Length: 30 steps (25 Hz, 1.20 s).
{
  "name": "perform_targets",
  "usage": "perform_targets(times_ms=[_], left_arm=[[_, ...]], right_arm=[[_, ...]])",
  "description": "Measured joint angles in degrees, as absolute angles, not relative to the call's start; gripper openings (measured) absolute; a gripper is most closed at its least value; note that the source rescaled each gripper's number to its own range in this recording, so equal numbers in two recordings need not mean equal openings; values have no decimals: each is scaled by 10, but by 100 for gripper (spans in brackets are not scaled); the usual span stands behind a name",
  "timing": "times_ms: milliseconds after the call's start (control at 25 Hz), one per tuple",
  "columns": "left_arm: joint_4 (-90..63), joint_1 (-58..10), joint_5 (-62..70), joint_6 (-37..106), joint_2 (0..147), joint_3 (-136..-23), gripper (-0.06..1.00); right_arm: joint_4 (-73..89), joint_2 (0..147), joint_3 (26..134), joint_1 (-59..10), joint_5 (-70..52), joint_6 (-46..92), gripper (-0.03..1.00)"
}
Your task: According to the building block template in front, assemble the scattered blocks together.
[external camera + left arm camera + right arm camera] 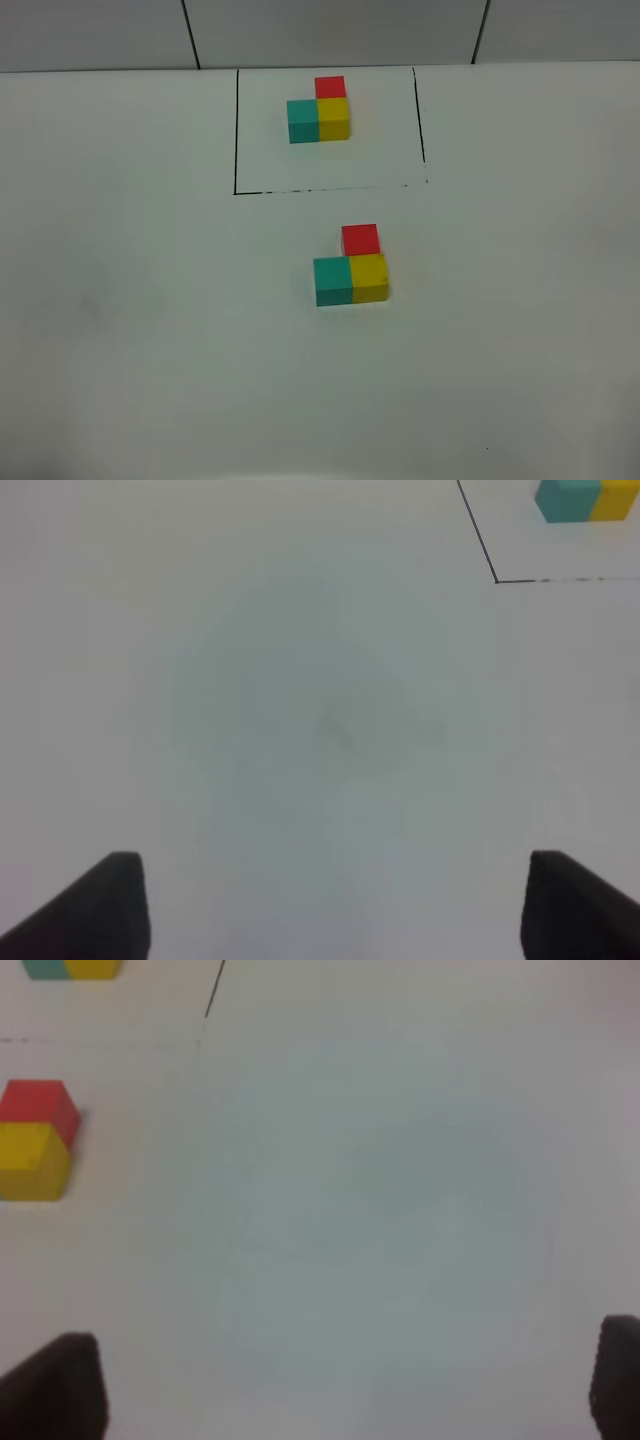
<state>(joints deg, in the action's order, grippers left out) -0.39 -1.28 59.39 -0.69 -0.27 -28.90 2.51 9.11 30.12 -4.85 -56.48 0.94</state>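
Observation:
The template (318, 112) is a teal, yellow and red L of cubes inside a thin black-line rectangle at the back of the table. In front of it, unframed, a teal cube (332, 281), a yellow cube (369, 277) and a red cube (360, 239) sit touching in the same L. The left gripper (330, 905) is open over bare table, with the template's teal and yellow cubes (585, 500) far off. The right gripper (345, 1385) is open and empty, with the red cube (38, 1105) and yellow cube (30, 1160) off to one side. Neither arm shows in the high view.
The white table (150, 330) stretches around the cubes. A tiled wall (320, 30) runs along its far edge. The frame's black line (480, 540) shows in the left wrist view and in the right wrist view (213, 990).

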Motion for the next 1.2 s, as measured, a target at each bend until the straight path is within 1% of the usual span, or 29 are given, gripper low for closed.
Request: perform_targets(times_ms=[240,400,1200], left_arm=[[-4,-13,594,-7,-3,-289,79],[-4,-13,594,-7,-3,-289,79],[-4,-13,594,-7,-3,-289,79]], right_arm=[[24,52,285,-49,-602,9,94],[23,30,285,-49,-603,9,93],[7,30,285,-49,-604,9,80]])
